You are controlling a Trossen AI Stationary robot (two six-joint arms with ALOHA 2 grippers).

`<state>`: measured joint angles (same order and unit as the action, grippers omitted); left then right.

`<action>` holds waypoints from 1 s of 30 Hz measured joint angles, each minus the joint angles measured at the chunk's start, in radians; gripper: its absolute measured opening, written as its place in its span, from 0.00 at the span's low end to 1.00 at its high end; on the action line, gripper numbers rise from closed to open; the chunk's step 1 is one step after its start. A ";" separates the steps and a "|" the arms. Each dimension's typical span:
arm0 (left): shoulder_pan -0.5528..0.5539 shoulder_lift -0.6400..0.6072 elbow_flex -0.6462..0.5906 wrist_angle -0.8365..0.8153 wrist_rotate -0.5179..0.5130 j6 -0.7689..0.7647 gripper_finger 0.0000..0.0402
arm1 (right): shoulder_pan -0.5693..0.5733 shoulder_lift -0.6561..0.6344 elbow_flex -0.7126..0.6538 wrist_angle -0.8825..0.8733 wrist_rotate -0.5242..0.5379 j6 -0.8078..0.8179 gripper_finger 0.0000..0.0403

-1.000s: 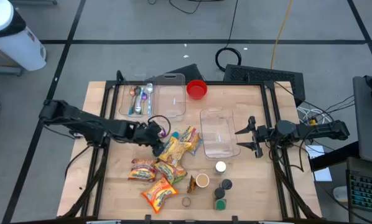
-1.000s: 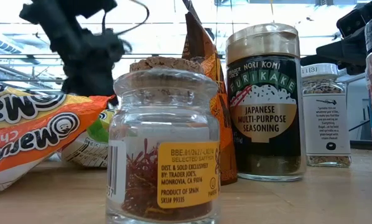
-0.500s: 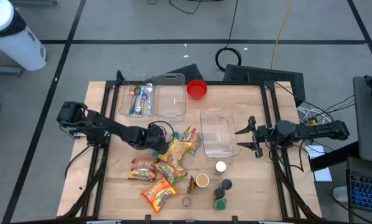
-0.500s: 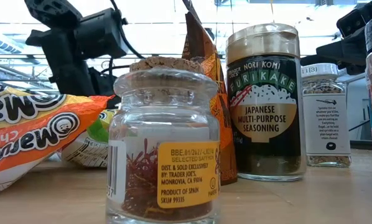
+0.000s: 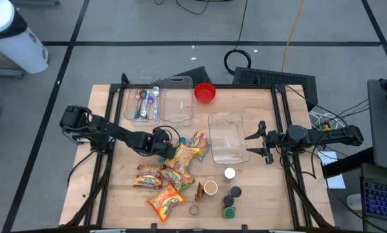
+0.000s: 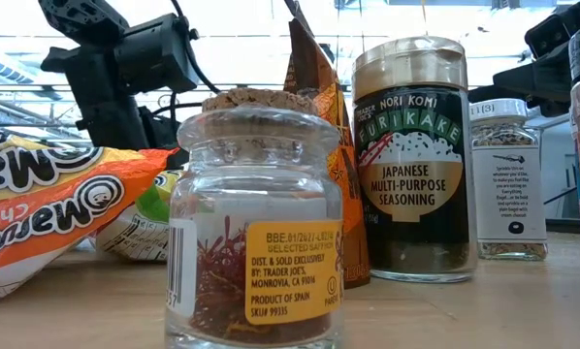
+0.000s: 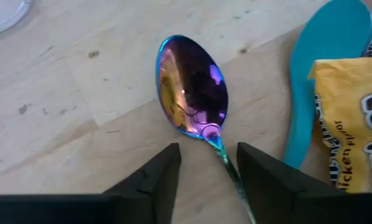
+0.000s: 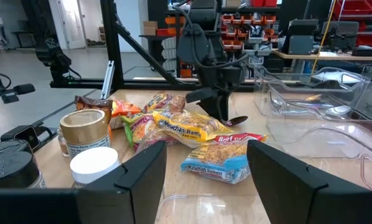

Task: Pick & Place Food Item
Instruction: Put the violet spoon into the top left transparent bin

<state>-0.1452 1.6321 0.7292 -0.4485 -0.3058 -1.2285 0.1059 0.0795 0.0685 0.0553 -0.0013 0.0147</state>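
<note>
Left gripper (image 7: 206, 163) down mid-tabletop, fingers apart straddling the spoon (image 7: 192, 87) handle, nothing held. Noodle packets (image 5: 184, 154) lie just beside. Step: approach. Next, I'd judge: close on the spoon handle.

Right gripper (image 5: 261, 143) open, idle near right edge.

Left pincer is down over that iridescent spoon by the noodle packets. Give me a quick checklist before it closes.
1. Left pincer straddles the spoon handle, one finger on each side: ok.
2. Jaws open, not yet gripping: ok.
3. Spoon lies flat on the bare table, bowl free: ok.
4. Clearance from the yellow noodle packet beside the spoon: cannot tell, it sits close to one finger.
5. Clear bin empty and unobstructed: ok.
6. Right pincer waits open beside that bin, away from the left arm: ok.
</note>
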 joint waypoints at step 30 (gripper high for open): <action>-0.002 -0.178 -0.005 0.005 -0.082 0.171 0.01 | 0.000 0.000 0.000 0.000 0.000 0.000 0.54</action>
<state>-0.1474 1.4542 0.7238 -0.4433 -0.3874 -1.0572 0.1056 0.0796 0.0685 0.0555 -0.0011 0.0147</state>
